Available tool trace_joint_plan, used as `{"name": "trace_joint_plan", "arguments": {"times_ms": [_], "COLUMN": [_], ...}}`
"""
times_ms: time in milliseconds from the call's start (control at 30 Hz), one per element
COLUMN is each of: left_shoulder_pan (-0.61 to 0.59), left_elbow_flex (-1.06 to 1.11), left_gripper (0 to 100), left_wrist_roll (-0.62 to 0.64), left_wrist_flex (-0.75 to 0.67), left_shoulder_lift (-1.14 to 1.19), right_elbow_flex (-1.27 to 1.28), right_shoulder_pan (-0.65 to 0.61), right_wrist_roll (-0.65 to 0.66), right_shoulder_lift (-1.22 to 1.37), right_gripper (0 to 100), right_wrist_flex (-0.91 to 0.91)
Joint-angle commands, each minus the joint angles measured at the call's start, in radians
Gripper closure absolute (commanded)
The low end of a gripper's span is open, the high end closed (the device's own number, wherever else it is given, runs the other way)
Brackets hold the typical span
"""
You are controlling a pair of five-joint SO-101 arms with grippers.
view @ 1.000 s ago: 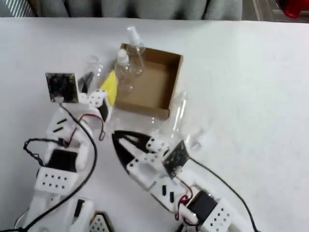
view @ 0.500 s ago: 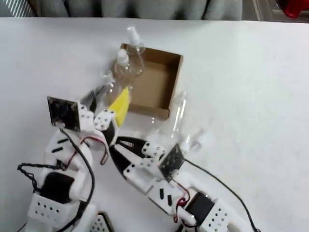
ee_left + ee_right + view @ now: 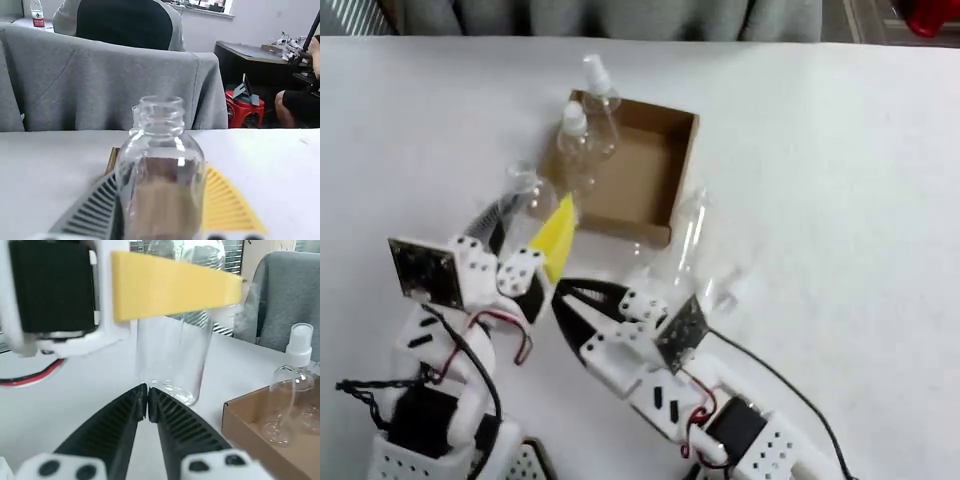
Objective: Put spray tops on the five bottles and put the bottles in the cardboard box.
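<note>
My left gripper (image 3: 532, 207) is shut on a clear bottle (image 3: 523, 188) with a bare neck and no spray top, held upright near the cardboard box (image 3: 665, 150). In the left wrist view the bottle (image 3: 162, 170) stands between the grey finger and the yellow finger (image 3: 225, 202). My right gripper (image 3: 560, 292) is shut on nothing; in its own view its black tips (image 3: 147, 392) meet just under the held bottle (image 3: 175, 360). Two bottles with spray tops (image 3: 582, 130) stand in the box's left side. Two more clear bottles (image 3: 688, 228) lie on the table beside the box.
The white table (image 3: 840, 180) is open to the right of the box. The box's near wall (image 3: 250, 427) and a topped bottle (image 3: 291, 390) stand just beyond my right gripper. The two arms sit close together at the near edge.
The left arm has drawn back toward the near edge, carrying the bottle away from the box's left side. The right gripper has shifted only slightly and stays shut.
</note>
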Motion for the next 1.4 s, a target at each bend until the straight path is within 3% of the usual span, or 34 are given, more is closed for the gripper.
{"name": "trace_joint_plan", "arguments": {"times_ms": [0, 267, 533, 733, 1000, 1233, 1367], "left_shoulder_pan": [0.025, 0.116, 0.015, -0.035, -0.022, 0.090, 0.124], "left_elbow_flex": [-0.018, -0.020, 0.072, 0.006, -0.103, -0.233, -0.253], "left_gripper": [97, 97, 97, 97, 98, 98, 98], "left_wrist_roll": [-0.009, -0.008, 0.000, 0.002, 0.002, 0.002, 0.002], "left_wrist_flex": [0.057, 0.055, -0.184, -0.256, -0.249, -0.037, 0.011], "left_shoulder_lift": [-0.056, -0.056, -0.028, 0.205, 0.366, 0.367, 0.367], "right_elbow_flex": [-0.012, -0.012, -0.012, -0.012, -0.012, -0.012, -0.012], "right_shoulder_pan": [0.053, 0.053, 0.024, 0.024, 0.024, 0.022, 0.022], "right_wrist_roll": [-0.008, -0.014, -0.008, -0.008, -0.006, 0.066, 0.066], "right_shoulder_lift": [-0.010, -0.012, -0.018, -0.010, -0.010, -0.010, -0.010], "right_gripper": [98.3, 98.3, 98.3, 98.3, 98.3, 98.2, 98.2], "right_wrist_flex": [-0.016, -0.018, -0.016, -0.016, -0.015, -0.016, -0.016]}}
